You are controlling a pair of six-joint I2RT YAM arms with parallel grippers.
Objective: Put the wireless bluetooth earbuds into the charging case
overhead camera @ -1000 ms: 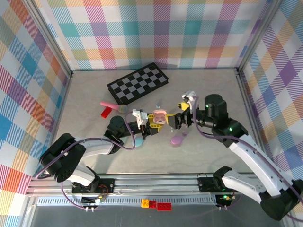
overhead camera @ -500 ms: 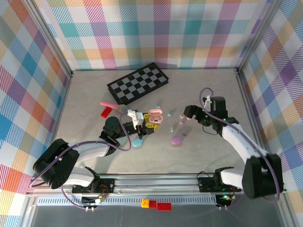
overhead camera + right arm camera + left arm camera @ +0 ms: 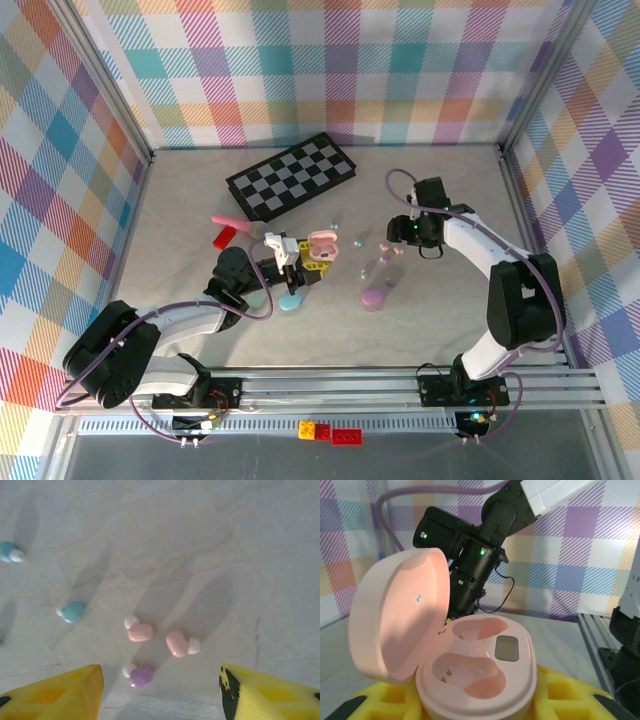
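Top external: high, behind arm bases, looking down; pink charging case (image 3: 322,243) mid-table. Left wrist: level, close on case, facing right arm (image 3: 470,565) beyond it (shared with top). Right wrist: close, straight down on earbuds (image 3: 140,631) right of case.

You're looking into a robot test cell, a lab rig and no one's living room. Plaid cloth walls (image 3: 330,70) hang on aluminium posts (image 3: 110,88) around a pale, stone-look desk (image 3: 440,320). Along the near edge there's a slotted metal rail (image 3: 330,385), the left arm's base (image 3: 185,385) and the right arm's base (image 3: 465,380) bolted to it. Purple cables (image 3: 170,310) loop off them, and a green status light (image 3: 476,417) glows. Loose props lie about: a chessboard (image 3: 290,177) and toy bricks (image 3: 330,432).
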